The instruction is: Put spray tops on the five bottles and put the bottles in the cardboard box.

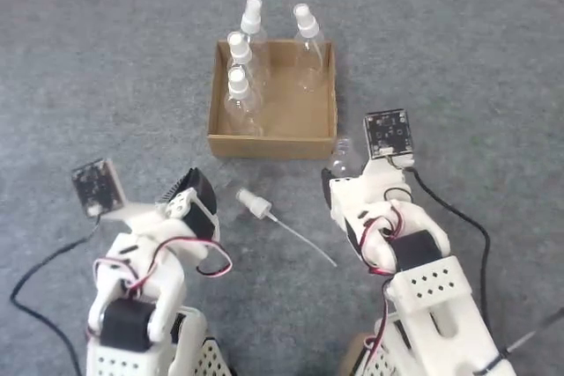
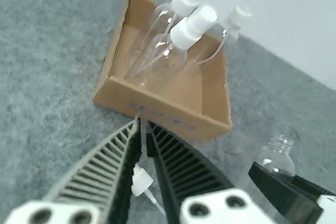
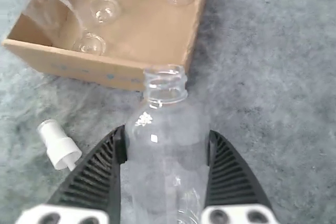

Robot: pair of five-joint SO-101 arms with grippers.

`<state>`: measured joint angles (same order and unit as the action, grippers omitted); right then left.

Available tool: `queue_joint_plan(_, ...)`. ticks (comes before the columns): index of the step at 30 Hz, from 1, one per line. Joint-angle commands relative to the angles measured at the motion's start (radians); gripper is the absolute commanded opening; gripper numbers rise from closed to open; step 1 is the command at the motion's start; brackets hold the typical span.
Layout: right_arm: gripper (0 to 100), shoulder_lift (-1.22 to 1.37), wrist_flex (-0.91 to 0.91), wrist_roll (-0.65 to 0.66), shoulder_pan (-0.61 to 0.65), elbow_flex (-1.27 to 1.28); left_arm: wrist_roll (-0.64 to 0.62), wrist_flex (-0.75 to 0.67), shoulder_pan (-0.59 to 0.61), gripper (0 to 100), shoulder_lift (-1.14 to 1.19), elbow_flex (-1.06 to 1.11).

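Note:
My right gripper (image 3: 166,136) is shut on a clear bottle (image 3: 164,114) with an open neck, held upright just in front of the cardboard box (image 3: 105,69). In the high view this bottle (image 1: 342,154) stands at the box's (image 1: 271,144) near right corner. Several capped bottles (image 1: 244,94) stand inside the box. A loose white spray top (image 1: 254,202) with a long tube lies on the carpet between the arms. My left gripper (image 2: 143,125) is shut and empty, hanging to the left of that spray top (image 2: 140,180).
Grey carpet covers the table. There is free room to the left and right of the box. The right arm's camera board (image 1: 389,134) sits close to the box's right wall.

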<state>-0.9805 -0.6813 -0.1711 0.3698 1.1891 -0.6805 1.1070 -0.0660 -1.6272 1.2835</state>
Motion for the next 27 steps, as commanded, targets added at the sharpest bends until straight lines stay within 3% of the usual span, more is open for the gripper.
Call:
queue_joint_plan(1,3.8,-0.035,0.027,0.0,-0.021,-0.012,0.008,0.002,-0.003,1,0.215,-0.137)
queue_joint_plan(15,3.8,-0.035,0.025,0.0,-0.021,-0.011,-0.044,0.0,-0.052,1,0.836,-0.367)
queue_joint_plan(22,3.8,-0.035,0.022,0.0,-0.021,-0.011,-0.129,0.0,-0.084,17,1.017,-0.415)
queue_joint_plan(27,3.8,-0.035,0.018,0.0,-0.021,-0.011,-0.161,-0.04,-0.084,17,1.12,-0.429)
